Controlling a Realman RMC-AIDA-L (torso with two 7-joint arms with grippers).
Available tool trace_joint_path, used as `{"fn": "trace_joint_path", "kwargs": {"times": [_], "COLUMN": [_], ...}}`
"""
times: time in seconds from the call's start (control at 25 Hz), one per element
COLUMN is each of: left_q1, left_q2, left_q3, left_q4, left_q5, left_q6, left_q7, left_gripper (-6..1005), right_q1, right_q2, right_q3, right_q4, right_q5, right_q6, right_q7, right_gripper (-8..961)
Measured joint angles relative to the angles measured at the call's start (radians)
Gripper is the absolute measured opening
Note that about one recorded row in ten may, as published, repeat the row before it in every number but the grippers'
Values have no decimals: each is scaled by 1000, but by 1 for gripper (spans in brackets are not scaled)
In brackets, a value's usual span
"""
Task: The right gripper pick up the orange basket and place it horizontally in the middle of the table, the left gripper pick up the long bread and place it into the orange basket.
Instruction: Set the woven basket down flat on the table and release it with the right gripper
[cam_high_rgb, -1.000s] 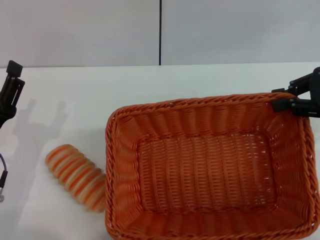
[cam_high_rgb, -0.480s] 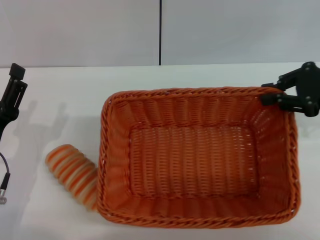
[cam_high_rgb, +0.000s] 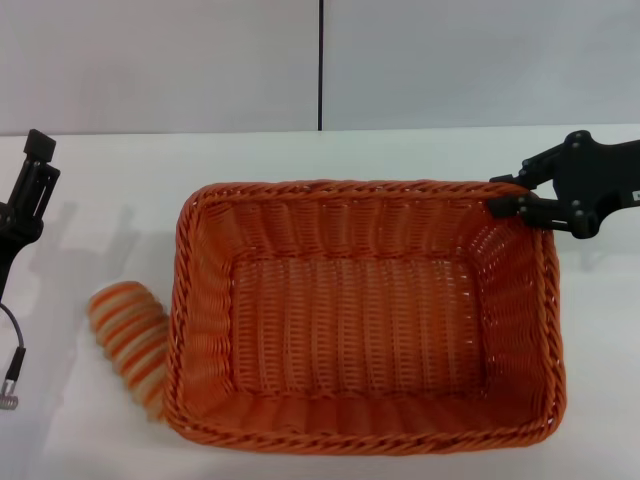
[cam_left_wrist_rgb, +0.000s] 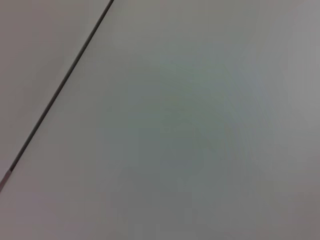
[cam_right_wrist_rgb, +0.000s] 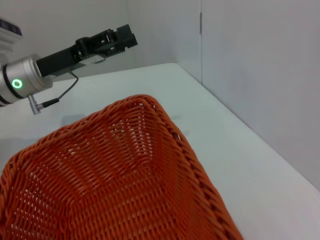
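Right gripper (cam_high_rgb: 510, 197) is clamped on the far right corner of the orange basket (cam_high_rgb: 365, 315), which sits lengthwise mid-table (cam_high_rgb: 300, 155). The long bread (cam_high_rgb: 128, 335) lies against its left side. Left gripper (cam_high_rgb: 35, 170) hovers far left, jaws unreadable.

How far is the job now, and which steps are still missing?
In hand: the right gripper grips the far right rim of the orange basket, which sits roughly level near the middle of the table, not yet released. Left: the long bread lies outside, against the basket's left side. The left gripper waits at the table's left edge.
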Motion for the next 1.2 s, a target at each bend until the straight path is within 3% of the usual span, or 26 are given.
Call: {"fn": "trace_joint_path", "kwargs": {"times": [0.84, 1.08, 1.2], "left_q1": [-4, -9, -12], "left_q2": [0, 0, 0], "left_q3": [0, 0, 1], "left_q4": [0, 0, 0], "left_q5": [0, 0, 1], "left_q6": [-7, 0, 1], "left_q7": [0, 1, 1], "left_gripper": [843, 843, 843], "right_q1": [5, -27, -69], "right_q2": [0, 30, 59], "right_q3": [-17, -8, 8], "right_q4": [7, 70, 155], "right_q5": [1, 4, 11], "right_q6": [-20, -39, -55], "right_q7": [-1, 4, 4], "right_gripper": [188, 189, 266]}}
